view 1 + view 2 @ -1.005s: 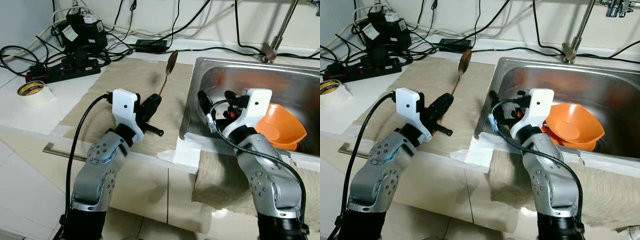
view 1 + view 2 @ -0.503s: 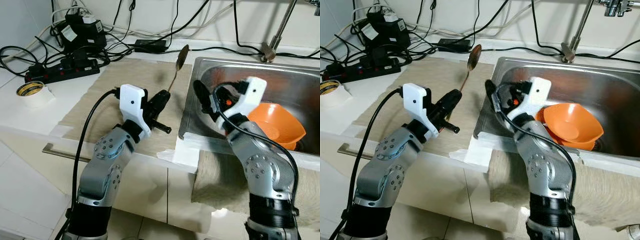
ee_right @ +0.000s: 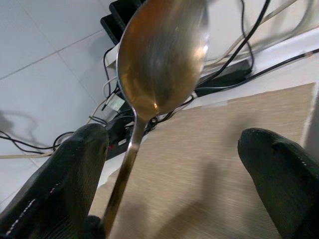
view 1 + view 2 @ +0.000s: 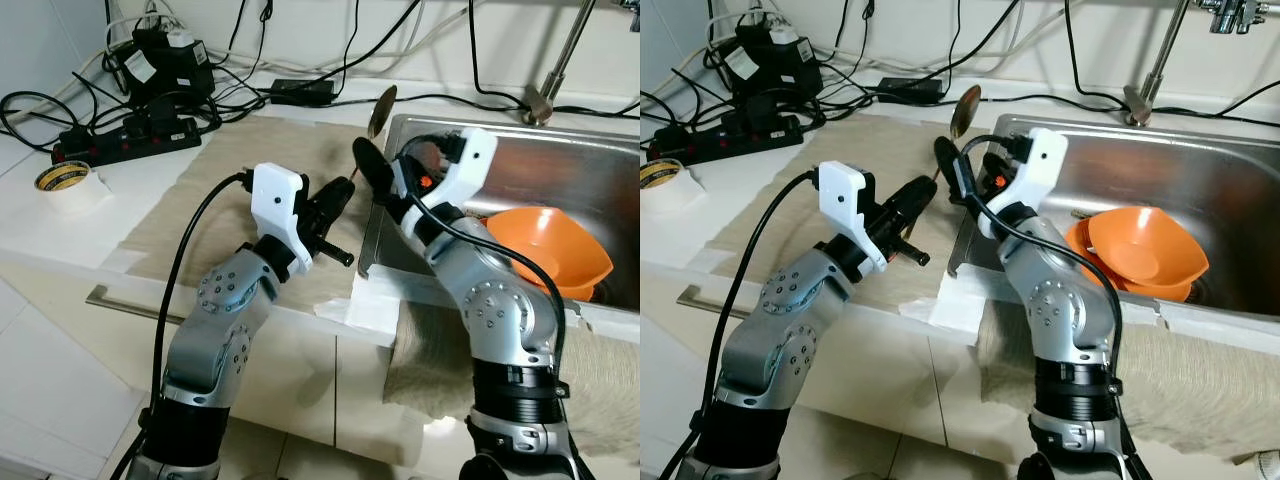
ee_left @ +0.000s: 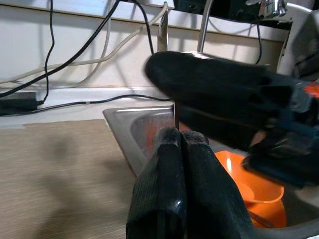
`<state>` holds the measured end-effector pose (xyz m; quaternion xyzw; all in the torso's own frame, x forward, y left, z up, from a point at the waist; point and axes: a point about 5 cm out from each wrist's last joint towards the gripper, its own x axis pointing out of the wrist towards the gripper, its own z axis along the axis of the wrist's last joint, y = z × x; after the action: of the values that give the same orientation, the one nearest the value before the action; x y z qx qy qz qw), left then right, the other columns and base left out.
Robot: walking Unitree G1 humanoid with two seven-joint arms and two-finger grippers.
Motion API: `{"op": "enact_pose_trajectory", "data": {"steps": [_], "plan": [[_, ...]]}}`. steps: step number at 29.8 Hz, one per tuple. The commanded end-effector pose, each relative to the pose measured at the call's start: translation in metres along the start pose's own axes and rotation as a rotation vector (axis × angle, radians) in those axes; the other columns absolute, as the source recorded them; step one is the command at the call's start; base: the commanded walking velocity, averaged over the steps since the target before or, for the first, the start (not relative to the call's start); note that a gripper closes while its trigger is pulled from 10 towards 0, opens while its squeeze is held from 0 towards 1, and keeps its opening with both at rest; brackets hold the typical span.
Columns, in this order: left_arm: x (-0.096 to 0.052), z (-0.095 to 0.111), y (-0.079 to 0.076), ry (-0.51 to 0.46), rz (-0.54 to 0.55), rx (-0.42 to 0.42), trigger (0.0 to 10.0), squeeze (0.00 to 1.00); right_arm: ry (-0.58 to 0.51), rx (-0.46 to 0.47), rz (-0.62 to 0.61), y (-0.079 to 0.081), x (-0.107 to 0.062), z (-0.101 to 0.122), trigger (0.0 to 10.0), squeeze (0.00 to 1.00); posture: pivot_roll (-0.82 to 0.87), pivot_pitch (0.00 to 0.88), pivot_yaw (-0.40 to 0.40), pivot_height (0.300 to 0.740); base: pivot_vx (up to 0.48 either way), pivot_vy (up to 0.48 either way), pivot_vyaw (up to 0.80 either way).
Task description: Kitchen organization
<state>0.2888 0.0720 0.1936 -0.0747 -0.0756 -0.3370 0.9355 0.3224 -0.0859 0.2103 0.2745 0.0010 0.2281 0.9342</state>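
Observation:
My left gripper (image 4: 338,192) is shut on the handle of a metal spoon (image 4: 381,100), holding it upright over the beige mat (image 4: 250,160) by the sink's left rim. My right gripper (image 4: 373,170) stands open right beside it. In the right wrist view the spoon (image 3: 162,55) rises between the spread fingers (image 3: 75,164), close to one of them and apart from the other. In the left wrist view my left gripper (image 5: 180,137) is closed under the spoon (image 5: 162,35). Stacked orange bowls (image 4: 545,250) sit in the steel sink (image 4: 600,165).
A power strip (image 4: 125,135), adapters and many black cables crowd the back left of the counter. A tape roll (image 4: 65,180) lies at far left. The faucet (image 4: 548,90) stands behind the sink. A cloth (image 4: 430,340) hangs over the front edge.
My left gripper carried the spoon right, toward the sink's rim. My right gripper swung left out of the sink and now brackets the spoon.

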Motion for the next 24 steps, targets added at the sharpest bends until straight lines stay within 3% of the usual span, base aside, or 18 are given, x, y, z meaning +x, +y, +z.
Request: {"op": "enact_pose_trajectory", "data": {"steps": [1, 11, 12, 13, 14, 24], "plan": [[0.003, 0.006, -0.004, -0.019, -0.031, 0.008, 0.0, 0.02, 0.000, -0.004, 0.015, 0.004, 0.004, 0.001, 10.0, 0.00, -0.07, 0.000, 0.079, 0.736, 0.000, 0.000, 0.00], [0.003, 0.012, -0.010, -0.045, -0.075, 0.015, 0.0, 0.01, 0.027, -0.061, -0.013, 0.000, 0.009, -0.006, 10.0, 0.00, -0.07, 0.000, 0.078, 0.736, 0.000, 0.000, 0.00], [0.003, 0.014, -0.010, -0.051, -0.081, 0.015, 0.0, 0.01, 0.031, -0.078, -0.034, -0.003, 0.010, -0.007, 2.4, 0.00, -0.07, 0.000, 0.077, 0.736, 0.000, 0.000, 0.00], [0.003, 0.014, -0.010, -0.053, -0.083, 0.014, 0.0, 0.01, 0.034, -0.087, -0.045, -0.005, 0.010, -0.008, 2.4, 0.00, -0.07, 0.000, 0.077, 0.736, 0.000, 0.000, 0.00], [0.003, 0.014, -0.010, -0.055, -0.084, 0.013, 0.0, 0.02, 0.036, -0.094, -0.052, -0.006, 0.010, -0.008, 0.0, 0.00, -0.07, 0.000, 0.077, 0.736, 0.000, 0.000, 0.00], [0.004, 0.017, -0.010, -0.064, -0.105, 0.022, 0.0, 0.01, 0.043, -0.129, -0.109, -0.016, 0.010, -0.012, 0.0, 0.00, -0.07, 0.000, 0.079, 0.736, 0.000, 0.000, 0.00]]}}
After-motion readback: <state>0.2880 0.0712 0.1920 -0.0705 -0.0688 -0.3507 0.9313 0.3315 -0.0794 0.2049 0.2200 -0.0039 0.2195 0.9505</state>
